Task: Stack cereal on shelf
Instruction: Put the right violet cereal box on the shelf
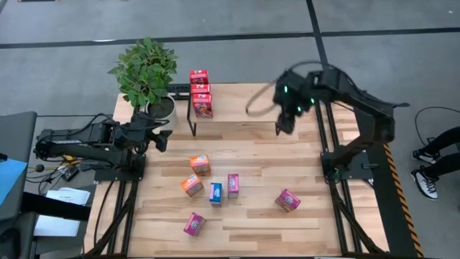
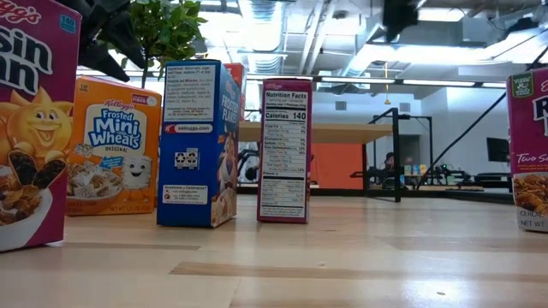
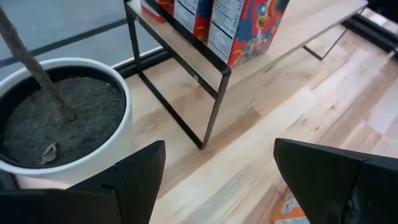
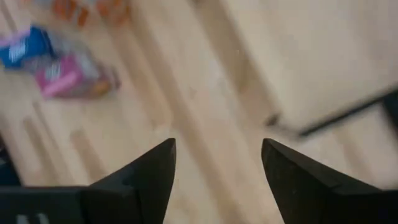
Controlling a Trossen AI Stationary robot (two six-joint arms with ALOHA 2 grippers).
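The shelf [image 1: 237, 104] stands at the table's far side, with three red cereal boxes [image 1: 200, 93] standing in a row at its left end; they also show in the left wrist view [image 3: 239, 25]. Several more boxes rest on the table: two orange [image 1: 200, 164] [image 1: 191, 185], a blue [image 1: 215, 193], and three magenta [image 1: 233, 185] [image 1: 287, 200] [image 1: 194, 224]. My left gripper [image 3: 217, 180] is open and empty near the plant pot. My right gripper [image 4: 217, 171] is open and empty, raised over the shelf's right end [image 1: 287, 119].
A potted plant [image 1: 147, 72] in a white pot [image 3: 62, 118] stands at the table's far left, beside the shelf's left legs [image 3: 211, 118]. The shelf's right half is bare board.
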